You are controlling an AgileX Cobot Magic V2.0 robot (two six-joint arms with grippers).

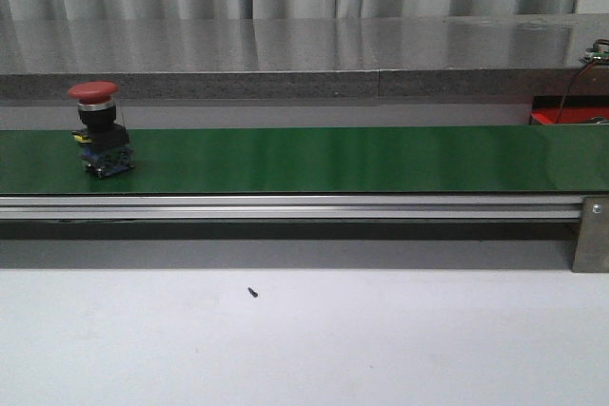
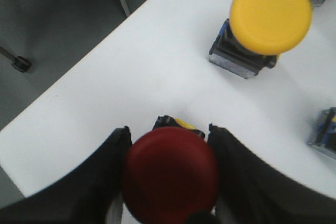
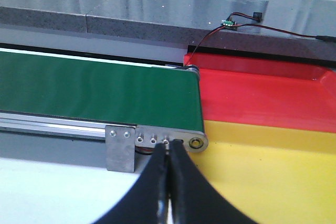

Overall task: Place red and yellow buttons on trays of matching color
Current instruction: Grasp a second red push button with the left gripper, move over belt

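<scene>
Red button [image 2: 170, 174] gripped by left claw [image 2: 169, 182], seemingly near table edge.

I see a red-capped button [image 1: 98, 128] on the dark green belt [image 1: 333, 159], a yellow-capped button [image 2: 268, 19], and red tray [image 3: 262, 98] beside yellow tray [image 3: 273, 177].

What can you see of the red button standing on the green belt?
The red button stands upright near the left end of the long green belt in the front view. It has a wide, domed red cap over a black collar, with a dark block below showing blue parts at its foot. Only the belt touches it; no gripper is near it in that view. Finer detail is too small to tell.
</scene>
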